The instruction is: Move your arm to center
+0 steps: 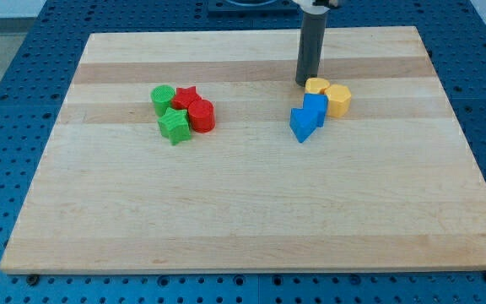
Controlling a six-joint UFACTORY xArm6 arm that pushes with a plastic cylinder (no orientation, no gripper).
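Dark rod, my tip (pixel 303 83) touching yellow block (pixel 316 86).

Reaches down from the view's top edge, right of the middle, as a single straight dark rod (pixel 312 46) standing close to upright. Shows a pale collar at the very top, where the rod meets the rest of the arm, mostly cut off by the frame. Ends in my tip (pixel 304 83), set down on the desk (pixel 243 219) in the upper half, to the right of centre. Carries no jaws or other tool at the end, just the plain cylindrical shaft.
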